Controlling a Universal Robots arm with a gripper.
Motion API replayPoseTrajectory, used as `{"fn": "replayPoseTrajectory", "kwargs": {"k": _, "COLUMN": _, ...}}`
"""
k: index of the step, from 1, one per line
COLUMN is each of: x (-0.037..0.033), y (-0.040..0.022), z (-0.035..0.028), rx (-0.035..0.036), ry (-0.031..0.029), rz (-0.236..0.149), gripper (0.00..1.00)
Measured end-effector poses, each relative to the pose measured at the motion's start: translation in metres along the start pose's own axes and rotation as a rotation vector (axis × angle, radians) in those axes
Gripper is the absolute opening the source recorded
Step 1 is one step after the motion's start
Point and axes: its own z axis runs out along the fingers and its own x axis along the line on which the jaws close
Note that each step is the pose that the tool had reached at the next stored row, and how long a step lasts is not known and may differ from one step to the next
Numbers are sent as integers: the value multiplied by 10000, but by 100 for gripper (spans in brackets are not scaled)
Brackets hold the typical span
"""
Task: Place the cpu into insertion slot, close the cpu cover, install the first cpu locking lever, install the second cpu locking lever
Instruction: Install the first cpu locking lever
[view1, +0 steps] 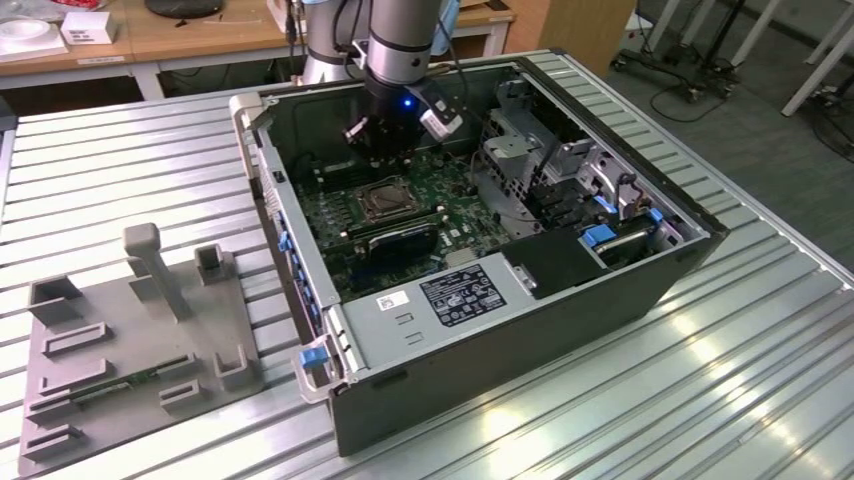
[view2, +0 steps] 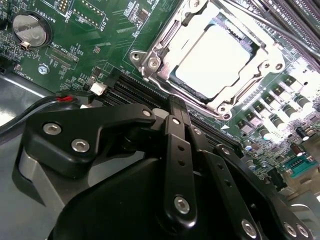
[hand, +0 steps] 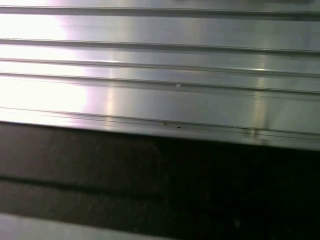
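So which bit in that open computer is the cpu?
Find the green board inside the open case. Near its middle sits a square socket under a silver cover. The cpu is the flat pale metal square showing through that cover's window, unlike the long dark slots beside it.

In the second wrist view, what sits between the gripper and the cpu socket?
In the second wrist view, long black memory slots on the green board lie between the gripper and the silver cover framing the cpu.

a robotics lab or workshop. an opened computer case (view1: 534, 300) lies on a ribbed aluminium table (view1: 120, 160); wooden desks (view1: 200, 40) stand at twelve o'clock.
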Motion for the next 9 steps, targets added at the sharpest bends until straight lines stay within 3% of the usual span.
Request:
{"fn": "replayPoseTrajectory", "kwargs": {"k": 7, "x": 0, "y": -2, "z": 0, "rx": -2, "ry": 1, "rz": -1, "gripper": 11}}
{"fn": "replayPoseTrajectory", "kwargs": {"k": 9, "x": 0, "y": -4, "z": 0, "rx": -60, "ry": -3, "rz": -10, "gripper": 11}}
